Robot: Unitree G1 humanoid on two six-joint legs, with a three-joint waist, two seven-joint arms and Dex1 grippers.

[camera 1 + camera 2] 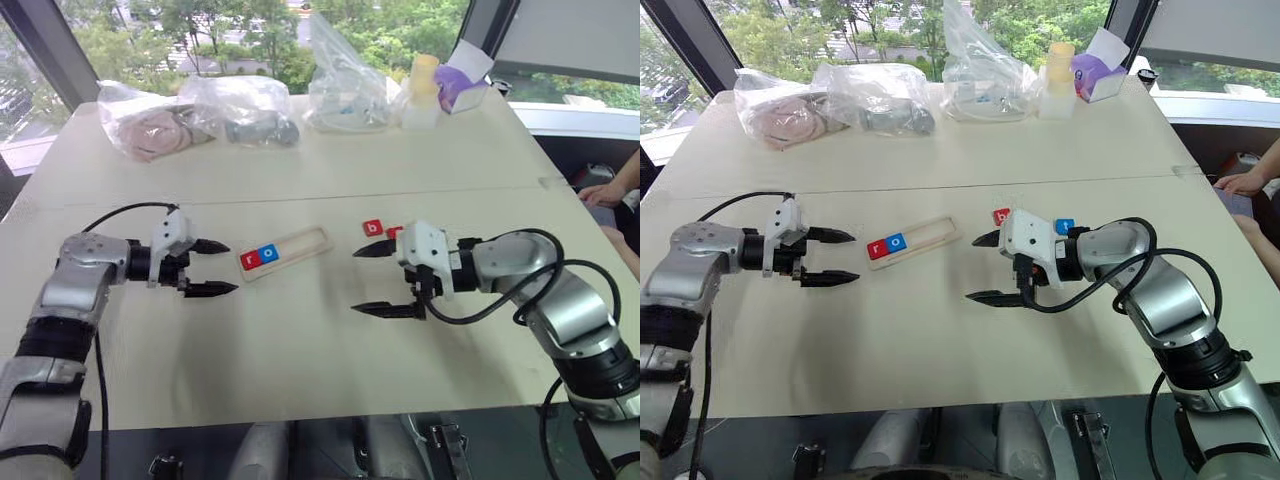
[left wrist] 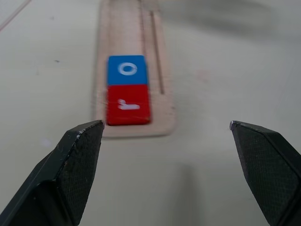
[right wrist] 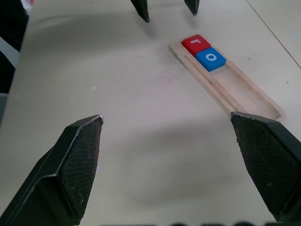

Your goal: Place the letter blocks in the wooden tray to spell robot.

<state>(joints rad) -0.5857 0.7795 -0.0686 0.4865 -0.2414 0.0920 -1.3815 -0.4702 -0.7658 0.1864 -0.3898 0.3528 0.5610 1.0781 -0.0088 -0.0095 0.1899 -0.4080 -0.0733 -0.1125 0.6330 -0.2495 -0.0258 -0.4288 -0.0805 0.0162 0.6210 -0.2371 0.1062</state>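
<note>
1. Left eye view: the long narrow light-wood tray (image 1: 286, 251) lies at a slant on the pale tabletop (image 1: 300, 350), between the two arms.
2. At the tray's end nearest the left gripper (image 1: 218, 267) sit a red square tile with a white "r" (image 1: 250, 259) and, touching it on the side toward the tray's middle, a blue square tile with a white "o" (image 1: 267, 253). The remainder of the recess is bare wood.
3. Left gripper: black fingers (image 2: 75, 165) spread wide apart, holding nothing, tips pointing at the tray's "r" end and just short of it.
4. Right gripper (image 1: 378, 279): black fingers (image 3: 77, 160) also spread wide, holding nothing, hovering over the tabletop just beyond the tray's empty end and pointing back toward the tray.
5. A red square tile with a white "b" (image 1: 373, 228) lies on the tabletop beyond the tray's empty end, behind the right gripper; a second red tile (image 1: 393, 233) is beside it, partly hidden by the gripper, letter unreadable.
6. Right eye view: a blue tile (image 1: 1065, 226) shows just past the right gripper's white housing, farther from the tray than the "b"; letter not legible.
7. Far from the tray, along the tabletop's window edge: clear plastic bags (image 1: 200, 115), a yellow cup stack (image 1: 424, 78), a purple box (image 1: 461, 88).
</note>
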